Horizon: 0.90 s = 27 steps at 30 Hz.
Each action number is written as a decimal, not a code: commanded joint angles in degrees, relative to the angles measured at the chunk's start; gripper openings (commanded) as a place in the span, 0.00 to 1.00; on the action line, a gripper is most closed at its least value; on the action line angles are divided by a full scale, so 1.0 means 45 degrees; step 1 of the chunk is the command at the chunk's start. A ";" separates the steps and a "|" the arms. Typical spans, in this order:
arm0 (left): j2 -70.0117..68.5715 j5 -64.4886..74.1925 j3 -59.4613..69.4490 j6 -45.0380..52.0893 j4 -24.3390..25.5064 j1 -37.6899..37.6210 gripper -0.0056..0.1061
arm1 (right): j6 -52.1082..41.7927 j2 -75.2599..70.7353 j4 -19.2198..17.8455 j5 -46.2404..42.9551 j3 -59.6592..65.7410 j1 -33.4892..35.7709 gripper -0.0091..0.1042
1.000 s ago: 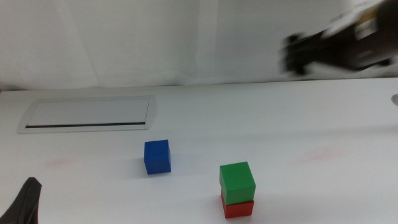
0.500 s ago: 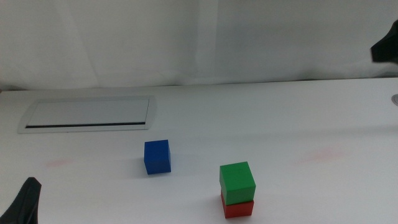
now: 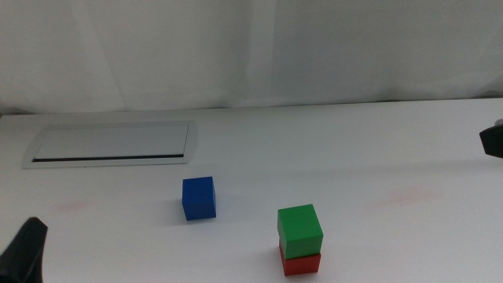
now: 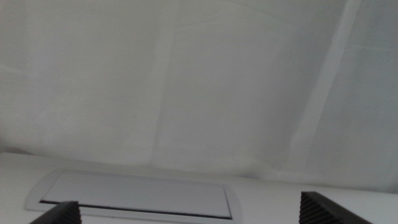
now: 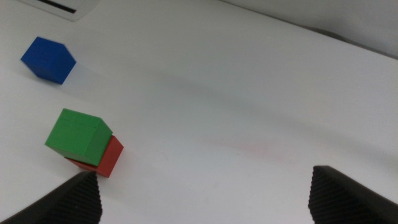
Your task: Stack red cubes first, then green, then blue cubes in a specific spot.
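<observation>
The green cube (image 3: 299, 228) sits squarely on the red cube (image 3: 302, 264) near the table's front, right of centre. The stack stands on plain white tabletop, which hides the spot under it. The blue cube (image 3: 198, 198) rests alone on the table, to the left of the stack and a little farther back. My right gripper (image 5: 202, 198) is open and empty, off at the right edge (image 3: 493, 140), well away from the stack; its wrist view shows the green cube (image 5: 78, 135), red cube (image 5: 107, 160) and blue cube (image 5: 48, 59). My left gripper (image 4: 193, 214) waits open at the front left corner (image 3: 27, 251).
A grey-rimmed rectangular panel (image 3: 110, 145) lies flush in the table at the back left, also in the left wrist view (image 4: 134, 195). A faint pink smudge (image 3: 405, 196) marks the table right of the stack. A white curtain closes off the back.
The right arm has swung from high at the upper right down to the right edge, almost out of view. The cubes have not moved. The left gripper shifted slightly.
</observation>
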 commanded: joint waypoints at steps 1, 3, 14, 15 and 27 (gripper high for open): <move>0.0308 0.0730 -0.0789 -0.0315 -0.0094 -0.0190 0.83 | -0.0292 -0.0247 0.0099 -0.0014 0.0135 0.0094 0.86; 0.0950 0.2222 -0.1903 -0.0315 -0.0184 -0.0422 0.83 | -0.0385 -0.0247 0.0099 -0.0014 0.0135 0.0094 0.86; 0.7347 0.7091 -0.8347 0.2369 -0.3486 -0.1090 0.82 | -0.1464 -0.0269 0.1322 0.0542 0.0135 0.0159 0.86; 0.7836 0.7542 -0.8810 0.2617 -0.3732 -0.1090 0.82 | -0.1464 -0.0269 0.1322 0.0542 0.0135 0.0214 0.86; 1.3413 1.0695 -1.3260 -0.0269 -0.2530 -0.3660 0.81 | -0.1441 -0.0246 0.1322 0.0542 0.0135 0.0237 0.86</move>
